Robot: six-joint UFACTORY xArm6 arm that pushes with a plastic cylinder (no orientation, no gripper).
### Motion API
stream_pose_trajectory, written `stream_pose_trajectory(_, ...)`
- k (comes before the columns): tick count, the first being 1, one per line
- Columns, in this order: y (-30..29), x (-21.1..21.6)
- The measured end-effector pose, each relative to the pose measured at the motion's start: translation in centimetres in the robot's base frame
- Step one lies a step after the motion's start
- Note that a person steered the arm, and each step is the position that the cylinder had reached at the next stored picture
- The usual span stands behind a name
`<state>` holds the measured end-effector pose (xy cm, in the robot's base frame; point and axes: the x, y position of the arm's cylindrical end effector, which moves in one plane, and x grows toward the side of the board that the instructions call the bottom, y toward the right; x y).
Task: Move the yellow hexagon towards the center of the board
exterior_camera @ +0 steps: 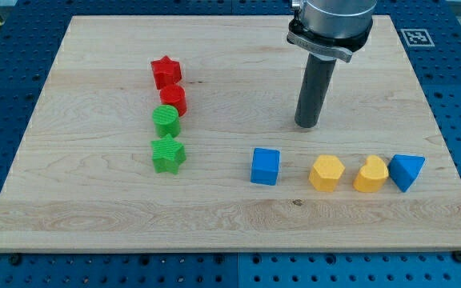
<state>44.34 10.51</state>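
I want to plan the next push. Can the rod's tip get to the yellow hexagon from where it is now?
Probably yes. My tip sits toward the view's top from the yellow hexagon, with bare board between them. The blue cube and yellow heart flank the hexagon, but neither blocks that path.
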Motion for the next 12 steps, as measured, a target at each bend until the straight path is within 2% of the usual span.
stream_pose_trajectory(4,0.5,0.6)
stream_pose_trajectory(6,6.2,0.6)
stream_pose_trajectory(7,11.5,0.6)
stream_pose_trajectory(8,15.3,3.1)
stream_pose_trajectory(9,17.1,7.8)
stream_pose_trajectory(11,17.0,11.0)
stream_pose_trajectory(12,17.0,11.1)
